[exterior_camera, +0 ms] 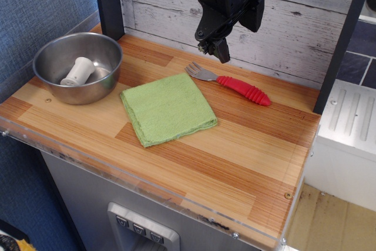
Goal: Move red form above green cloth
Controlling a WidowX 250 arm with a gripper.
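Note:
The red form [242, 90] is a fork with a silver head and a ribbed red handle. It lies flat on the wooden table just behind the far right corner of the green cloth [168, 108], with its head pointing left. The cloth lies flat in the middle of the table. My gripper [214, 49] hangs in the air above the fork's head, close to the back wall. Its fingers are wide open and hold nothing.
A steel bowl [59, 86] stands at the left with a white spool-shaped piece [79, 71] inside. A dark post [108, 1] stands at the back left and another at the right edge. The wooden table [235, 157] has a clear plastic lip along the front.

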